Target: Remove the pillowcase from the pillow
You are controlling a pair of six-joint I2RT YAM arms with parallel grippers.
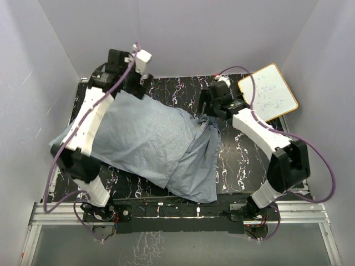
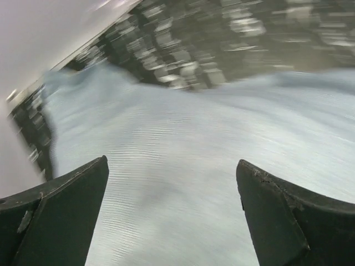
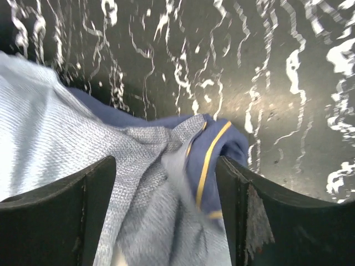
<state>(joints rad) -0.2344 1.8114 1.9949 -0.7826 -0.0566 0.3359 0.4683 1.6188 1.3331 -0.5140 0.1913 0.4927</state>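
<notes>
The pillowcase (image 1: 150, 138) lies inside out across the left and middle of the black marbled table (image 1: 244, 160), its paler grey-blue side up. The pillow is hidden under it. My left gripper (image 1: 137, 88) is open over the cover's far left corner. In the left wrist view its fingers (image 2: 266, 210) stand wide apart above blurred grey-blue cloth (image 2: 177, 155). My right gripper (image 1: 211, 113) is at the cover's right edge. In the right wrist view it (image 3: 166, 160) is open, with a bunched fold of the pillowcase (image 3: 213, 149) between the fingers, navy with a yellow line.
A white framed board (image 1: 269, 91) leans at the back right corner. White walls enclose the table on three sides. The cover's loose end (image 1: 197, 177) hangs towards the near edge. Bare table shows right of the cover.
</notes>
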